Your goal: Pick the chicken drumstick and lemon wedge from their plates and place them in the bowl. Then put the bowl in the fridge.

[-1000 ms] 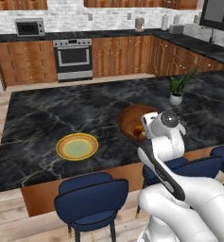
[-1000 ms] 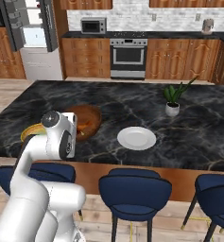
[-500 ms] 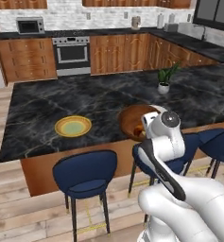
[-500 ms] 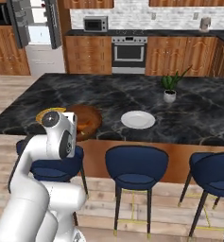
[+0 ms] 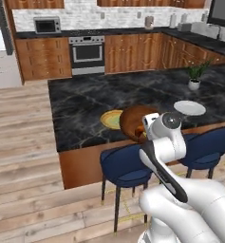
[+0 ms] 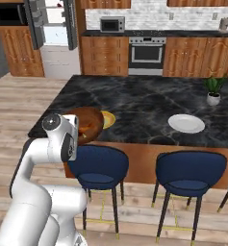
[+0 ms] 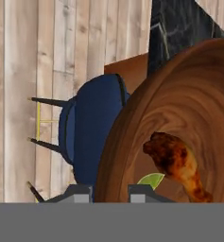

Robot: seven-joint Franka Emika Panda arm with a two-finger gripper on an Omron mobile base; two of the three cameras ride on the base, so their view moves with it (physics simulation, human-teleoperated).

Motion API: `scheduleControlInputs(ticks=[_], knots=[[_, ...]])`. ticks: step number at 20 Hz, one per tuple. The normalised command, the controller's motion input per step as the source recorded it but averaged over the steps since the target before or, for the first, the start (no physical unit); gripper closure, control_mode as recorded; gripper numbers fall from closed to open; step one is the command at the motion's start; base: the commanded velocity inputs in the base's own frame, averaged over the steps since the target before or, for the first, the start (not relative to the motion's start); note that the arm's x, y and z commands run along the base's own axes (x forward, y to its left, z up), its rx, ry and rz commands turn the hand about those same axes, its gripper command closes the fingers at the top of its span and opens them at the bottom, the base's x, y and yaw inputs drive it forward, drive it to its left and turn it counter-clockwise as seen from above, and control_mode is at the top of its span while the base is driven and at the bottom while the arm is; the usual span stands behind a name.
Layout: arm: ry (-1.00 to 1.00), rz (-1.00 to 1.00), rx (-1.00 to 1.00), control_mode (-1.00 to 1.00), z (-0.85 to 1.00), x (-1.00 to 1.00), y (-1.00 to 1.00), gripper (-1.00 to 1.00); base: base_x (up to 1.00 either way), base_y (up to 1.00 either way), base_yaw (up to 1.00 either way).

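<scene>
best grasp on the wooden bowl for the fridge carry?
The rim. The bowl is wide and deep, so only its thin wall fits between the fingers: one inside, one outside, coming from above. The end effector straddles the near rim that way, clear of the drumstick and lemon wedge.

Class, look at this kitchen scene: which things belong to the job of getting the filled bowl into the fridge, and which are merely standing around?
Part of the job:
bowl, clamped at its rim by the gripper
chicken drumstick inside it
lemon wedge inside it
fridge, door open

Just standing around:
white plate
yellow-rimmed plate
potted plant
oven
microwave
blue stools
</scene>
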Motion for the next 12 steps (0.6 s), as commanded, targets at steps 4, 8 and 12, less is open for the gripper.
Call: scheduleControlInputs(ticks=[4, 8, 12], knots=[[0.0, 0.0, 0.0, 1.0, 0.0, 0.0, 0.0, 1.0, 0.0, 0.94, 0.0], [0.0, 0.0, 0.0, 1.0, 0.0, 0.0, 0.0, 1.0, 0.0, 0.94, 0.0], [0.0, 0.0, 0.0, 1.0, 0.0, 0.0, 0.0, 1.0, 0.03, 0.94, 0.0]])
